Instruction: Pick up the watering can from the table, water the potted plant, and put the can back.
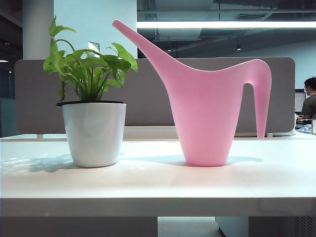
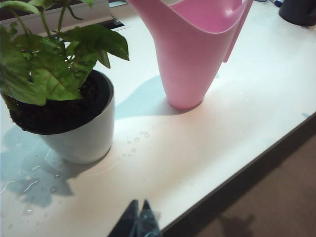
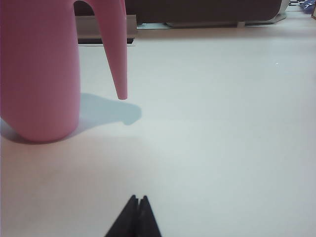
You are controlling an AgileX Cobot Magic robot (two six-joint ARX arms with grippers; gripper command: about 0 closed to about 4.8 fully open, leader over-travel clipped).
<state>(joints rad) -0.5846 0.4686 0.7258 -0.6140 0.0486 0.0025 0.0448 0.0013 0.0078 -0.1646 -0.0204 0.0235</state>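
Pink watering can [image 1: 207, 116] stood right of potted plant [image 1: 93, 118]; smooth, probably slippery, light; thin handle [image 1: 261, 98] likeliest hold. Left gripper [image 2: 138, 219] and right gripper [image 3: 137, 217] near table [image 1: 158, 185] front edge, both pressed together, empty.

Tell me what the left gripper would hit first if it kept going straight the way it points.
Probably bare table: the shut left gripper aims into the gap between the potted plant and the watering can. Depth is unclear.

Black tapered fingers [image 2: 129, 220] [image 3: 132, 217]
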